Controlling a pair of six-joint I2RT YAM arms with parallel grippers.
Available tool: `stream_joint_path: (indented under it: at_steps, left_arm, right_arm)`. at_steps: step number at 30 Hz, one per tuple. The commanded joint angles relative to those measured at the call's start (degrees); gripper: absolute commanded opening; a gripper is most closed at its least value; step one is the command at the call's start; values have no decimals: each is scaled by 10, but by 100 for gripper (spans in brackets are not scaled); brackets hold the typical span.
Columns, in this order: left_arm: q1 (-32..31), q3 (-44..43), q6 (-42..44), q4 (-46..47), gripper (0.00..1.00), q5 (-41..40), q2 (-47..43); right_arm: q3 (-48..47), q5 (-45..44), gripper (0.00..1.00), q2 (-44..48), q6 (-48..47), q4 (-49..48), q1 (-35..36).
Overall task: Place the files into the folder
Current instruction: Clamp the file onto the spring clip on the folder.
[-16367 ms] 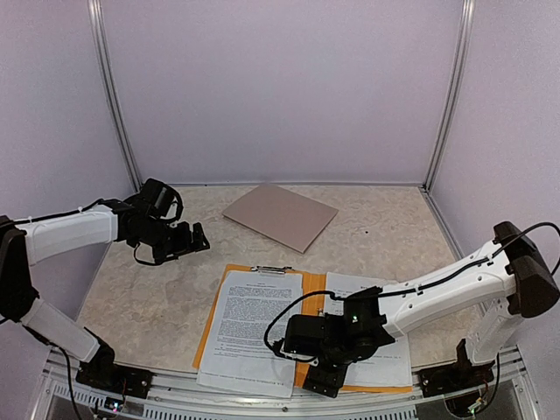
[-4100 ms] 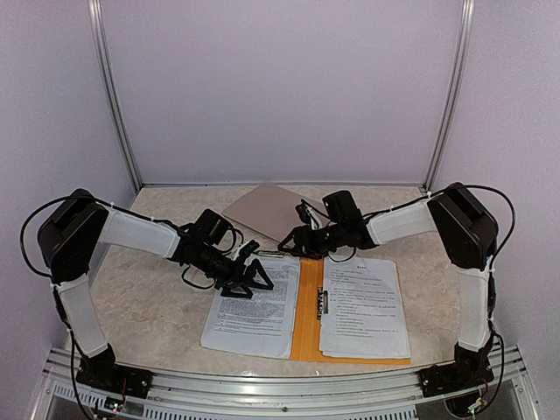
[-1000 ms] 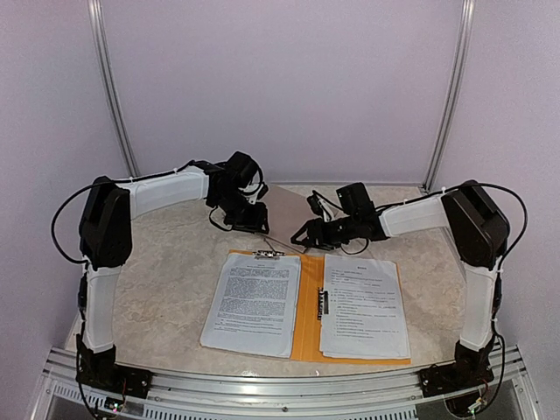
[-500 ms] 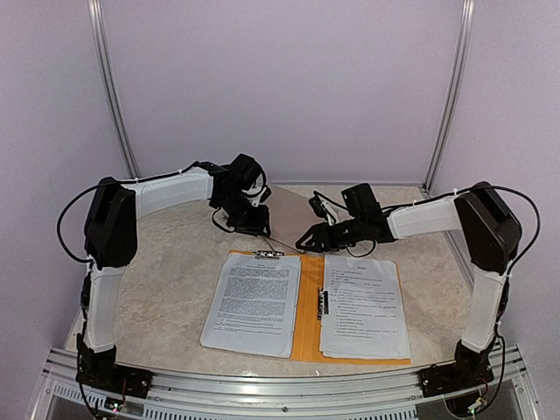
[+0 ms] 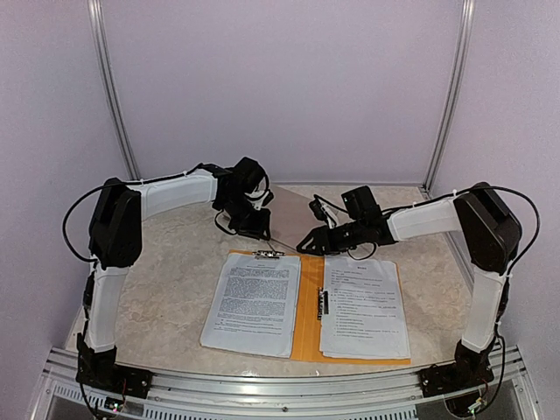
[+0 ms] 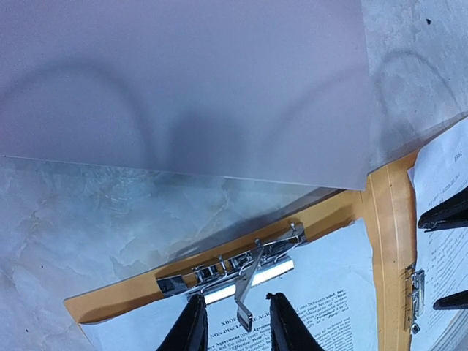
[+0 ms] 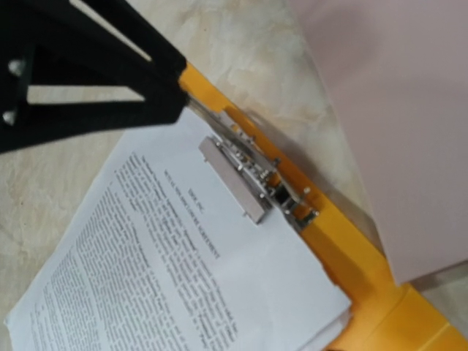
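Left end effector (image 6: 235,301): fingers narrowly apart, either side of the raised lever of the metal clip (image 6: 234,267) | right end effector (image 5: 304,245): spread, just right of that clip | files (image 5: 254,302): on open orange folder (image 5: 308,306), near-centre tabletop (image 5: 166,280); heading "NON-DISCL…" partly legible | grey-brown board (image 6: 183,80): far side.

left arm (image 5: 171,191): white tubes, big black joints | right arm (image 5: 429,214): same white and black | cables (image 5: 65,236): thin black, looping along both | fingers (image 6: 191,329): black, pointed | bases (image 5: 105,374): small black blocks
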State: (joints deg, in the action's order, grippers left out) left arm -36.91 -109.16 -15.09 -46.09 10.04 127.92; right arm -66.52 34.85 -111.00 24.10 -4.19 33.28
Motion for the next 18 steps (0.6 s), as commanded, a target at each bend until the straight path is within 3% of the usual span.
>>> stream_joint_path:
  at_steps: [1,18]
  left_arm:
    - [-4,-21,8,-13,27,-5,17]
    - [-1,-29,9,-18,19,-4,25]
  right_arm:
    - [11,5,51,12,2,-4,5]
    - [6,12,51,4,3,-5,5]
